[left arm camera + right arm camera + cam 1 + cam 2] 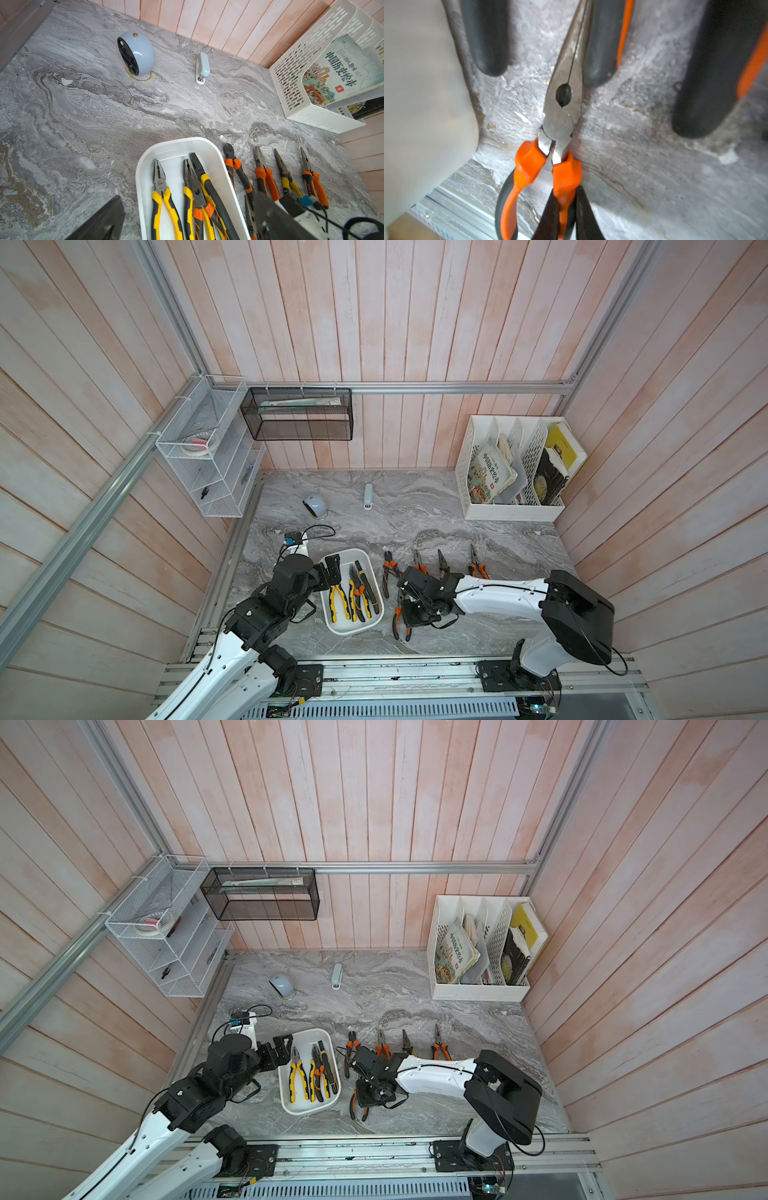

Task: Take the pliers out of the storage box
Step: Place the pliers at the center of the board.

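Clearing the box: the right gripper (566, 195) is clenched on one orange handle of a long-nosed pair (561, 104), held low over the marble tabletop (415, 510). The white wall of the storage box (347, 624) stands just beside its fingers. Whether the pair rests on the stone or hangs slightly above it cannot be told. Ahead of this gripper's fingertips lies a row of four pliers (442, 566), already outside the box with their handle ends towards the gripper; the held pair's nose reaches in among those handles. The left gripper (332, 566) hangs at the box's rim with its jaws spread wide and nothing between them. Below and ahead of it lie the remaining pliers (160, 187), at least three, with yellow-and-black handles and one patch of orange, crowded and partly overlapping. By this count the job looks past halfway: four are laid out, a fifth is outside the box but not yet let go, and three or so are left to lift. The overlapped handles may snag on the next pick.
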